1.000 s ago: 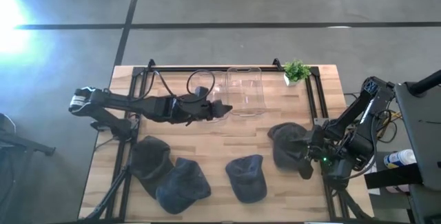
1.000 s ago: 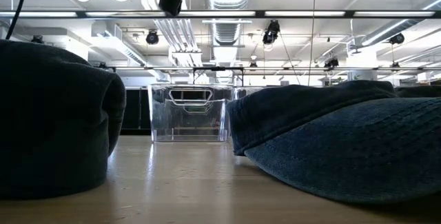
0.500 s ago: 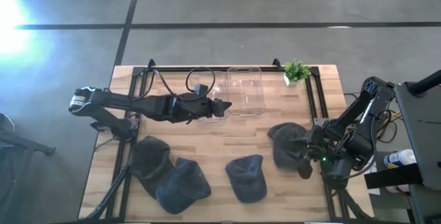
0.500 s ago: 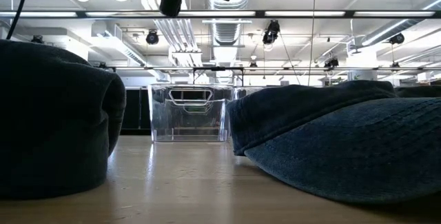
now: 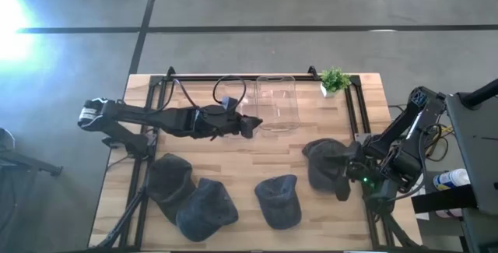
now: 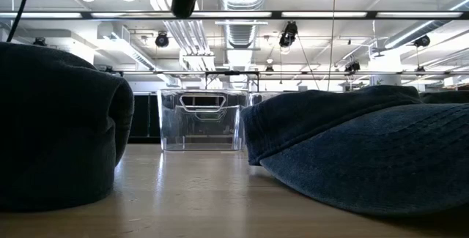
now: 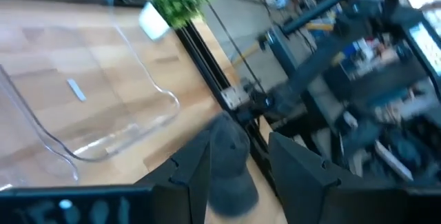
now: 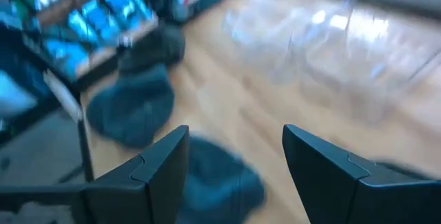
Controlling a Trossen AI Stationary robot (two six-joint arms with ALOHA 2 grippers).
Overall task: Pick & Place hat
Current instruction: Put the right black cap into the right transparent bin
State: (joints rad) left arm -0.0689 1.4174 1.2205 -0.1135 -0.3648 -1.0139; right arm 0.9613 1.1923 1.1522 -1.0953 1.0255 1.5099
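Nearest to me, along the front edge of the table [image 5: 233, 159], lie the hats: two overlapping at front left [image 5: 191, 198], one at front centre [image 5: 278, 200], and a fourth at mid-right [image 5: 323, 163]. From the table-height camera, two of them fill the foreground as dark mounds and block most of the tabletop behind.

My right gripper [image 5: 342, 181] sits at the fourth hat's right edge, raised and pointing left across the table. Its fingers are spread apart with nothing between them in its wrist camera. No fingertip touches the fabric yet. That hat lies directly in front of the right gripper, so I judge this arm far better placed for the next grab.

Farther back, my left gripper [image 5: 247, 126] hangs above the table, just left of the clear bin [image 5: 278, 102], pointing right toward it. Its fingers are parted and empty. The front hats lie nearer to me than this gripper.

The bin stands at the back centre, and I see no hat in it from above. A small potted plant [image 5: 334, 80] sits at the back right corner. I judge the move to come is a carry from the right hat, back and leftward into the bin.

Both wrist pictures are smeared, so brim direction is hard to make out.
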